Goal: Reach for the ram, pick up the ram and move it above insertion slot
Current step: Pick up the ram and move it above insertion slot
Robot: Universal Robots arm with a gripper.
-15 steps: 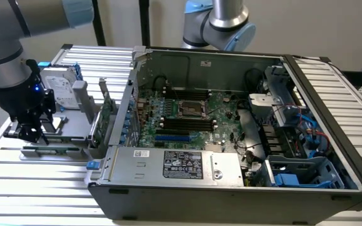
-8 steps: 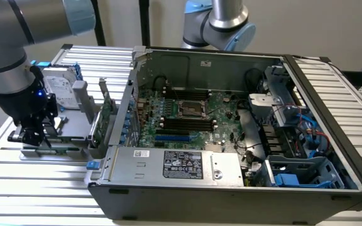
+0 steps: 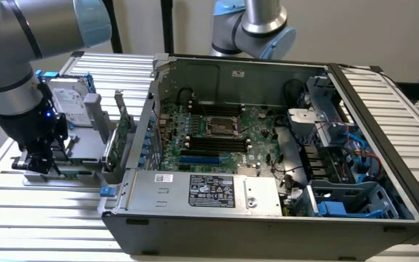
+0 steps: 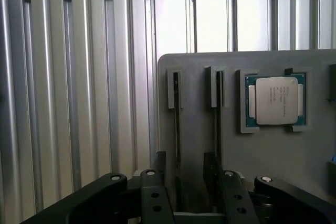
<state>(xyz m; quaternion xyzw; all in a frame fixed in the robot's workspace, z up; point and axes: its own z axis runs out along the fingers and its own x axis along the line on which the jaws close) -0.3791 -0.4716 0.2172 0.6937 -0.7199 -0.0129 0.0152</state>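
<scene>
My gripper (image 3: 41, 164) hangs low over a grey holder (image 3: 57, 176) on the slatted table, at the exterior view's left beside the open computer case. In the wrist view the gripper (image 4: 186, 169) is open, and its black fingers (image 4: 160, 174) stand just above the holder (image 4: 262, 150). Two long narrow slots run along the holder. Each carries a thin dark strip seen edge-on, which looks like a ram (image 4: 177, 124) and a second stick (image 4: 217, 119). The first strip lies just inside one finger, and the other passes under the opposite finger. The motherboard's black memory slots (image 3: 213, 143) lie inside the case.
A silver processor chip (image 4: 275, 99) sits in a recess of the holder. A silver hard drive (image 3: 67, 103) stands behind the gripper, and an upright green expansion card (image 3: 126, 128) stands between the holder and the case wall (image 3: 148, 125). A second robot arm (image 3: 257, 27) rises behind the case.
</scene>
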